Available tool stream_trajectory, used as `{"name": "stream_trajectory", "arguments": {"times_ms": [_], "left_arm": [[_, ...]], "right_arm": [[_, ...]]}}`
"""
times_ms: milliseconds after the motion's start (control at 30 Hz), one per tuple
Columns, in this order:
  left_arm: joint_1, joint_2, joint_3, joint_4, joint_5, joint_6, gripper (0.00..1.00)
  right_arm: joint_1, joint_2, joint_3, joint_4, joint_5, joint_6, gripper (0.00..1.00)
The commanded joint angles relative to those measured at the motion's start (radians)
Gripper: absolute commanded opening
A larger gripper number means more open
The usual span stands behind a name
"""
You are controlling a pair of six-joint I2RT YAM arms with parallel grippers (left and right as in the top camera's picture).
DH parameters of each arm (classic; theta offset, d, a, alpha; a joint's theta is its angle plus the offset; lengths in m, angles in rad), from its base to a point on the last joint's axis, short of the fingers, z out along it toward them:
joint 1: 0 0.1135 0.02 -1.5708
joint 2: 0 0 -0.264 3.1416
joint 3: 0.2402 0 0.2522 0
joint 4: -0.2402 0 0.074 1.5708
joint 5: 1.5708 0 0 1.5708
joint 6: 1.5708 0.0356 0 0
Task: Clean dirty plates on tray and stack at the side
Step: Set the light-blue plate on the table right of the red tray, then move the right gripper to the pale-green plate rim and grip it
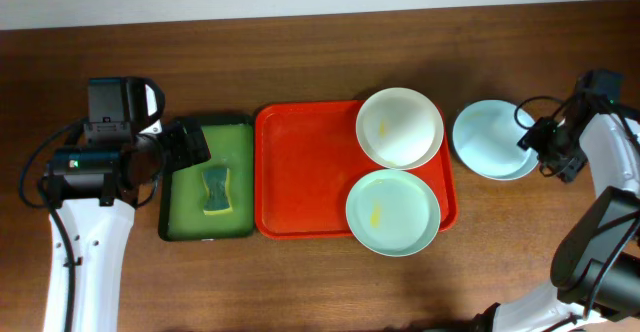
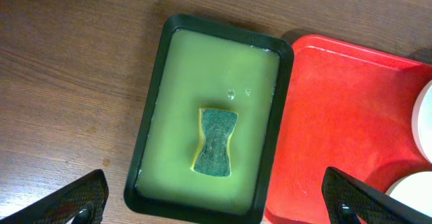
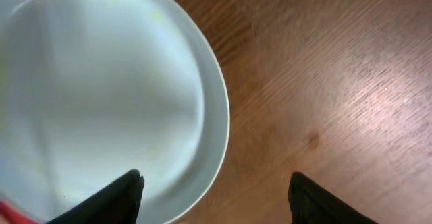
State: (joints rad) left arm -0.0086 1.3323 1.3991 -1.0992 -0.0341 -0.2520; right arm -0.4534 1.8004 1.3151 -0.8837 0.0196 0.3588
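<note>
The red tray (image 1: 305, 172) holds a cream-white plate (image 1: 400, 127) at its far right corner and a pale blue-green plate (image 1: 392, 212) with a yellow smear at its near right corner. A second pale blue plate (image 1: 490, 139) lies on the table right of the tray; it also shows in the right wrist view (image 3: 101, 96). My right gripper (image 3: 216, 200) is open over this plate's right rim, one finger above the plate, one above bare wood. My left gripper (image 2: 216, 204) is open and empty above the green tray's left edge.
A green tray (image 1: 207, 177) with a dark rim stands left of the red tray and holds a green-and-yellow sponge (image 1: 216, 190), also seen in the left wrist view (image 2: 216, 143). Both arms' cables hang at the table's left and right sides.
</note>
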Motion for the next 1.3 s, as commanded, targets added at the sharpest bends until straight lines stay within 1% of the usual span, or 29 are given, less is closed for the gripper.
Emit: {"name": "stream_trajectory", "arguments": {"times_ms": [0,33,67,167,200,267,300,333,400,467,500,533,567,600,633,700,767,833,900,933,967,1033,1067,1167,1267], "left_arm": [[0.005,-0.005,0.011,0.002,0.001,-0.009,0.99],[0.005,-0.005,0.011,0.002,0.001,-0.009,0.99],[0.005,-0.005,0.011,0.002,0.001,-0.009,0.99],[0.005,-0.005,0.011,0.002,0.001,-0.009,0.99],[0.005,-0.005,0.011,0.002,0.002,-0.009,0.99],[0.006,-0.005,0.011,0.002,0.001,-0.009,0.99],[0.005,-0.005,0.011,0.002,0.001,-0.009,0.99],[0.005,-0.005,0.011,0.002,0.001,-0.009,0.99],[0.005,-0.005,0.011,0.002,0.001,-0.009,0.99],[0.005,-0.005,0.011,0.002,0.001,-0.009,0.99],[0.005,-0.005,0.011,0.002,0.001,-0.009,0.99],[0.005,-0.005,0.011,0.002,0.001,-0.009,0.99],[0.005,-0.005,0.011,0.002,0.001,-0.009,0.99],[0.005,-0.005,0.011,0.002,0.001,-0.009,0.99],[0.005,-0.005,0.011,0.002,0.001,-0.009,0.99],[0.005,-0.005,0.011,0.002,0.001,-0.009,0.99],[0.005,-0.005,0.011,0.002,0.001,-0.009,0.99],[0.005,-0.005,0.011,0.002,0.001,-0.009,0.99],[0.005,-0.005,0.011,0.002,0.001,-0.009,0.99],[0.005,-0.005,0.011,0.002,0.001,-0.009,0.99],[0.005,-0.005,0.011,0.002,0.001,-0.009,0.99],[0.005,-0.005,0.011,0.002,0.001,-0.009,0.99],[0.005,-0.005,0.011,0.002,0.001,-0.009,0.99],[0.005,-0.005,0.011,0.002,0.001,-0.009,0.99],[0.005,-0.005,0.011,0.002,0.001,-0.009,0.99]], "right_arm": [[-0.004,-0.056,0.196,-0.230,-0.108,-0.075,0.70],[-0.004,-0.074,0.246,-0.344,-0.145,-0.075,0.69],[-0.004,-0.121,0.280,-0.511,-0.195,-0.084,0.66],[0.004,-0.264,0.276,-0.635,-0.212,-0.177,0.66],[0.011,-0.318,0.276,-0.662,-0.212,-0.206,0.69],[0.030,-0.383,0.275,-0.689,-0.211,-0.231,0.78],[0.044,-0.399,0.273,-0.692,-0.212,-0.251,0.94],[0.062,-0.402,0.267,-0.699,-0.212,-0.251,0.99],[0.130,-0.400,0.199,-0.677,-0.258,-0.258,0.98],[0.203,-0.400,0.084,-0.617,-0.290,-0.285,0.98],[0.236,-0.399,0.034,-0.597,-0.290,-0.284,0.96],[0.270,-0.399,-0.014,-0.573,-0.289,-0.284,0.78],[0.303,-0.399,-0.069,-0.533,-0.291,-0.272,0.66],[0.333,-0.398,-0.128,-0.486,-0.291,-0.273,0.70],[0.347,-0.397,-0.162,-0.452,-0.305,-0.272,0.98],[0.358,-0.391,-0.220,-0.385,-0.404,-0.273,0.98],[0.358,-0.380,-0.240,-0.372,-0.423,-0.273,0.99],[0.362,-0.379,-0.259,-0.371,-0.421,-0.273,0.56],[0.381,-0.379,-0.294,-0.358,-0.401,-0.273,0.49],[0.397,-0.379,-0.318,-0.346,-0.401,-0.272,0.44],[0.412,-0.379,-0.331,-0.331,-0.400,-0.268,0.42],[0.457,-0.379,-0.351,-0.296,-0.295,-0.138,0.43],[0.478,-0.379,-0.351,-0.287,-0.243,-0.096,0.42],[0.571,-0.379,-0.353,-0.257,-0.224,-0.066,0.43],[0.616,-0.378,-0.368,-0.237,-0.190,-0.010,0.43]]}}
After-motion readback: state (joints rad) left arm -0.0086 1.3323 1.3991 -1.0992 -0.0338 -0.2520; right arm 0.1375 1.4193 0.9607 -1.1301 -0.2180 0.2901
